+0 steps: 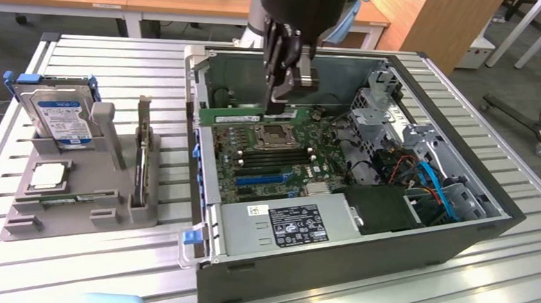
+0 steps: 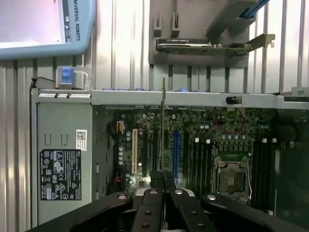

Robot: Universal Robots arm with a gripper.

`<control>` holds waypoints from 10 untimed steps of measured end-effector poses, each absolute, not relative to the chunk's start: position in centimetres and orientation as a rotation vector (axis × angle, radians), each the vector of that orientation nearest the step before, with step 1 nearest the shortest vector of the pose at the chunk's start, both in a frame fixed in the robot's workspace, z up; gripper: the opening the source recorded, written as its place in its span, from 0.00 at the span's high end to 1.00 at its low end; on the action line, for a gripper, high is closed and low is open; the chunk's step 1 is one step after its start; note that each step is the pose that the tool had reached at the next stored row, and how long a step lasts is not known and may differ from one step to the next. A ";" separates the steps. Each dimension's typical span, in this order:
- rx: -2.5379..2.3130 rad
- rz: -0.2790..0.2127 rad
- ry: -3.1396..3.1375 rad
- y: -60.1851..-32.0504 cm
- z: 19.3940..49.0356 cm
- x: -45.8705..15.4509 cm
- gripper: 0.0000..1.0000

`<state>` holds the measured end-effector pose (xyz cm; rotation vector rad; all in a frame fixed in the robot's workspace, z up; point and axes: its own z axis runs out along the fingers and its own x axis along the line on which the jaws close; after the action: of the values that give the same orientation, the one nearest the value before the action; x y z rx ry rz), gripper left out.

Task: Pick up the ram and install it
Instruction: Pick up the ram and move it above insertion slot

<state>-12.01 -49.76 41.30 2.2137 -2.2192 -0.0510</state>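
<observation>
Gripper (image 1: 277,109) pinches the ram (image 1: 233,115) by its top edge, inside the open computer case (image 1: 338,273) and low over the motherboard (image 1: 270,162), close to the processor socket (image 1: 273,134).

Likely risks: the stick could meet its slot off-line or tilted, and pressing then would bend it or strain the board. The grip sits toward one end in the exterior view, so the long free end may sag or twist. A loose pinch could drop it onto the components.

In the wrist view the fingertips (image 2: 163,175) are pressed nearly together on the ram (image 2: 163,125), seen edge-on as a thin line. Whether it touches a slot yet, I cannot tell.
</observation>
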 end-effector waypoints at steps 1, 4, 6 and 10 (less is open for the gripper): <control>2.214 -0.051 -2.219 -49.8 41.3 -11.7 0.89; 2.214 -0.051 -2.219 -49.8 41.3 -10.8 0.89; 2.214 -0.051 -2.219 -49.8 41.3 -10.3 0.89; 2.214 -0.051 -2.219 -49.9 41.3 -9.1 0.89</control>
<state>-9.08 -49.87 41.30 2.2136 -2.2193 -0.0509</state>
